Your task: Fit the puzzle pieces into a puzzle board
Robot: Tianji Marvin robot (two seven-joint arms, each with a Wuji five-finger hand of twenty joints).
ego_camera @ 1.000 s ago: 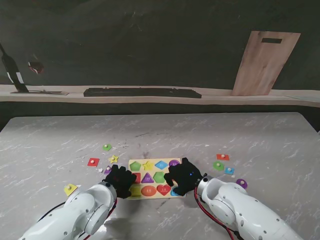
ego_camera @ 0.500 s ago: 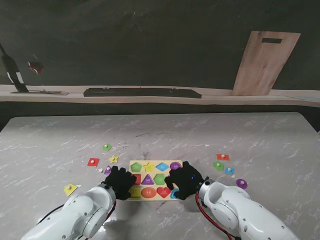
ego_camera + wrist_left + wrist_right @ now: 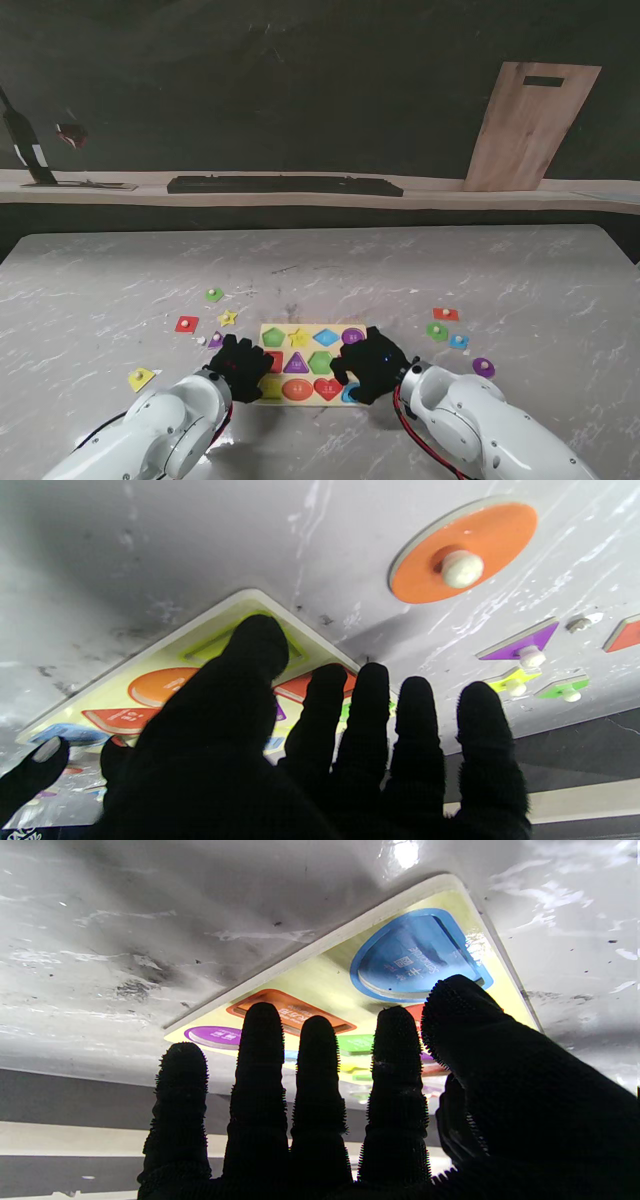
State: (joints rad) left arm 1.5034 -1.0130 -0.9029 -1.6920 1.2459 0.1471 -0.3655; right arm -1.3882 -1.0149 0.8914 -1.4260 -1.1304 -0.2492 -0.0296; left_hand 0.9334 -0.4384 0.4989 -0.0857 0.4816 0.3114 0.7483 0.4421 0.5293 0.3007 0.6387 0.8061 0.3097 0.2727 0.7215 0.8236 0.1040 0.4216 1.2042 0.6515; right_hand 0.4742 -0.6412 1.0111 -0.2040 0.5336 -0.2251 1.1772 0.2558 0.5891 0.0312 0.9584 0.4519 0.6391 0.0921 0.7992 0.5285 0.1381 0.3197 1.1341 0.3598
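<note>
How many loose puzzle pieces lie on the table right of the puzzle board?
4: a red piece, a green piece, a blue piece and, farthest right, a purple piece. The right hand may hide more.

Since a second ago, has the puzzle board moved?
Yes. The puzzle board has slid nearer to me, away from the yellow star piece.

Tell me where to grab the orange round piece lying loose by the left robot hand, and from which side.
Pinch the white knob at the centre of the orange round piece. The disc lies flat on the table, so its thin edge gives little purchase, while the knob stands up from it. Come straight down from above with the left robot hand, probably thumb and forefinger.
</note>
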